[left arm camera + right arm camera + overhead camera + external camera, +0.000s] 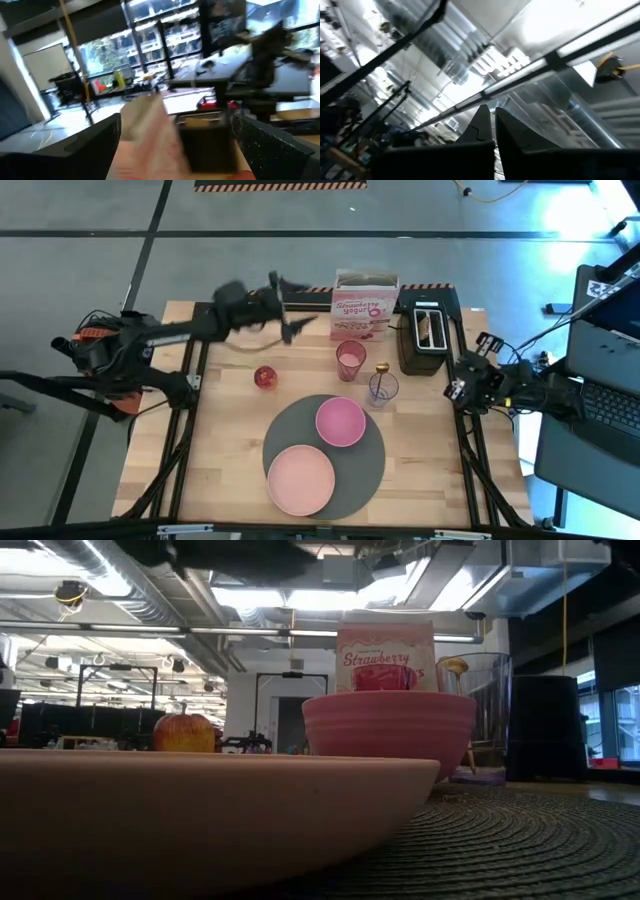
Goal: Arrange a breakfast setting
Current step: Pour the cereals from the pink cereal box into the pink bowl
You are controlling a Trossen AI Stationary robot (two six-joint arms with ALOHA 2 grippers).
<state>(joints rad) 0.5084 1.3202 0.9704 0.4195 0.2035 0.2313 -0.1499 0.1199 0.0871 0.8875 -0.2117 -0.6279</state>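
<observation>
A round dark-grey mat point(365, 470) lies at the table's near middle, with the pink bowl point(340, 421) and the larger pink plate point(300, 479) on it. The pink tumbler point(350, 360) and the clear glass point(382, 390), with a small spoon point(382, 369) standing in it, are just beyond the mat. The red apple point(265, 376) sits to their left. The pink-and-white cereal box point(365, 305) stands upright at the far edge. Something brown shows in the black toaster's slot point(430, 328). My left gripper point(296, 318) is open and empty above the table, left of the box. My right gripper point(493, 122) is shut at the table's right edge.
The black toaster point(425, 332) stands right of the cereal box at the far edge. In the low view the plate point(200, 810) and bowl point(390, 730) fill the foreground. Bare wood lies at the table's near left point(215, 460).
</observation>
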